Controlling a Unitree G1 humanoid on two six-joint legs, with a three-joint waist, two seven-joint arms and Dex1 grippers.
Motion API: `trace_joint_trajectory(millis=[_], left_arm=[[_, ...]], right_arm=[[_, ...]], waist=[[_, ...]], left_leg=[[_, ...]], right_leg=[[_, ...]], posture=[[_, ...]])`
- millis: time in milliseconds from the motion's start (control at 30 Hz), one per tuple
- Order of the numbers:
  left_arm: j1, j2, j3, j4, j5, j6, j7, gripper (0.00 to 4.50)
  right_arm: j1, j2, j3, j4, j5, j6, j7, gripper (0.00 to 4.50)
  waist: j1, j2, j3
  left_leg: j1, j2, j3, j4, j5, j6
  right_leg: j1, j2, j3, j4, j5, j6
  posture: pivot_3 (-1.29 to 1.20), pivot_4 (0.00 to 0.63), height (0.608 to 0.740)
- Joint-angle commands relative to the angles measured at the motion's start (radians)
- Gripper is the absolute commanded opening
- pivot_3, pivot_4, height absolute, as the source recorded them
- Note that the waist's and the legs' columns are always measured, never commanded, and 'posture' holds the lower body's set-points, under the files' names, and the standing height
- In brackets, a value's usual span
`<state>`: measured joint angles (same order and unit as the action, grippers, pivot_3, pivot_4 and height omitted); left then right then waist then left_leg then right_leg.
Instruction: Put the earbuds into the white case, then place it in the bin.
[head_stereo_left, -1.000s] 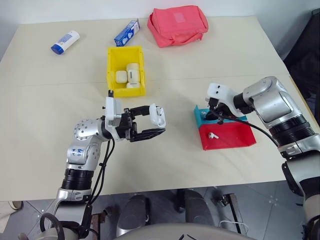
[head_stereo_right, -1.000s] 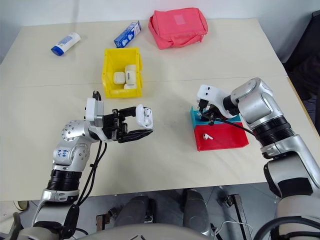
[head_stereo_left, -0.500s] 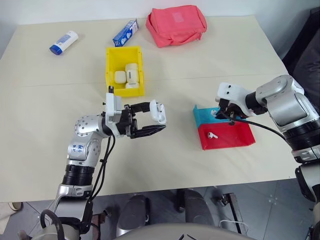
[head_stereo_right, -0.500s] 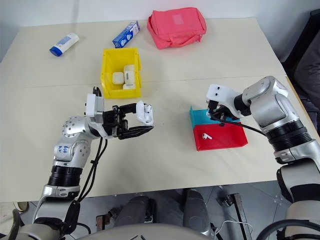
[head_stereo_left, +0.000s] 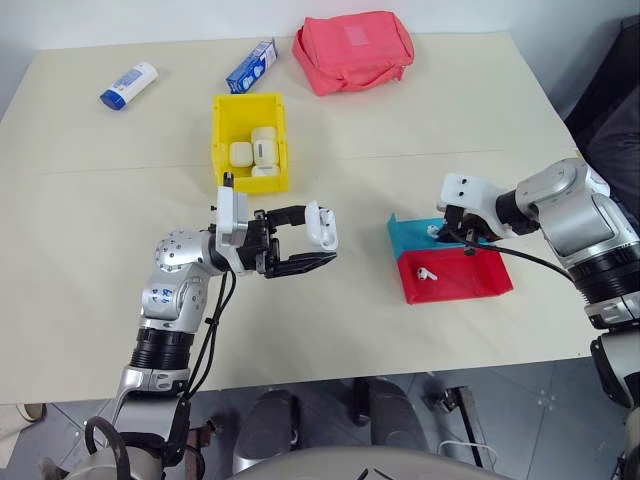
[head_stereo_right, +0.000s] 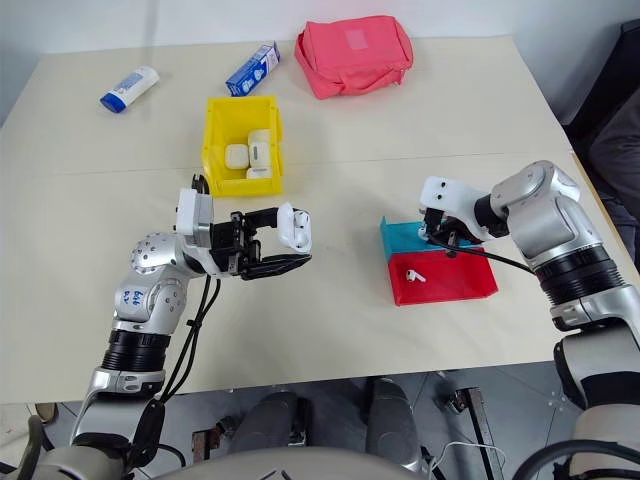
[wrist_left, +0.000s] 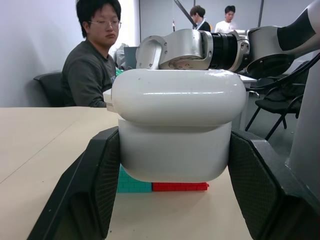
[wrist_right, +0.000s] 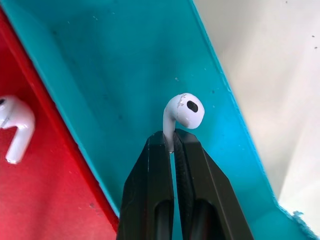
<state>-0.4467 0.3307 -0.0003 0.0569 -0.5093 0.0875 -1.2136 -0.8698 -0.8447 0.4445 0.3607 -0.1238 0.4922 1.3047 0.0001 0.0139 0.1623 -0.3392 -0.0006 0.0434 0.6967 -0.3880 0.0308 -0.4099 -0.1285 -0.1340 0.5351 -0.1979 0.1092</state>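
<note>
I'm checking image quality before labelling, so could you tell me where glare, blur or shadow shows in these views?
Left wrist view: a bright glare streak across the lid of the white case, and the people behind look soft. Right wrist view: the earbud is sharp and the black fingers slightly soft. Left eye view: even light, with soft shadows on the table.

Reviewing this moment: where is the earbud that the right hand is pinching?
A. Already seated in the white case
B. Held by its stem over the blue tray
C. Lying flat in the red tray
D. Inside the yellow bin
B: the right hand grips the earbud by its stem above the blue tray; a second earbud lies in the red tray.
</note>
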Motion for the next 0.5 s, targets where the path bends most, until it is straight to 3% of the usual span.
trace_joint_trajectory(millis=[33, 200, 233, 267, 500], left_arm=[[-0.007, 0.003, 0.005, -0.018, -0.016, -0.011, 0.001, 2.79], [-0.005, 0.004, 0.007, -0.022, -0.016, -0.013, 0.002, 2.79], [-0.004, 0.004, 0.007, -0.023, -0.016, -0.014, 0.002, 2.79], [-0.004, 0.003, 0.007, -0.023, -0.016, -0.014, 0.004, 2.79], [-0.002, 0.004, 0.008, -0.026, -0.015, -0.015, 0.006, 2.79]], right_arm=[[-0.015, 0.003, 0.014, 0.038, -0.029, -0.052, 0.037, 0.03], [-0.039, 0.010, 0.030, 0.095, -0.060, -0.132, 0.083, 0.03], [-0.042, 0.011, 0.032, 0.101, -0.064, -0.146, 0.095, 0.55], [-0.044, 0.013, 0.032, 0.108, -0.070, -0.156, 0.100, 0.69], [-0.059, 0.025, 0.022, 0.141, -0.102, -0.196, 0.107, 0.69]], waist=[[0.000, 0.000, 0.000], [0.000, 0.000, 0.000], [0.000, 0.000, 0.000], [0.000, 0.000, 0.000], [-0.001, 0.000, 0.000]], left_leg=[[0.000, 0.000, 0.000, 0.000, 0.000, 0.000], [0.000, 0.000, 0.000, 0.000, 0.000, 0.000], [0.000, 0.000, 0.000, 0.000, 0.000, 0.000], [0.000, 0.000, 0.000, 0.000, 0.000, 0.000], [0.001, 0.001, 0.000, 0.000, 0.000, 0.000]], right_leg=[[0.000, 0.000, 0.000, 0.000, 0.000, 0.000], [0.000, 0.000, 0.000, 0.000, 0.000, 0.000], [0.000, 0.000, 0.000, 0.000, 0.000, 0.000], [0.000, 0.000, 0.000, 0.000, 0.000, 0.000], [0.001, 0.000, 0.000, 0.000, 0.000, 0.000]], posture=[[0.00, 0.150, 0.740], [0.00, 0.150, 0.740], [0.00, 0.150, 0.740], [0.00, 0.150, 0.740], [0.00, 0.150, 0.740]])
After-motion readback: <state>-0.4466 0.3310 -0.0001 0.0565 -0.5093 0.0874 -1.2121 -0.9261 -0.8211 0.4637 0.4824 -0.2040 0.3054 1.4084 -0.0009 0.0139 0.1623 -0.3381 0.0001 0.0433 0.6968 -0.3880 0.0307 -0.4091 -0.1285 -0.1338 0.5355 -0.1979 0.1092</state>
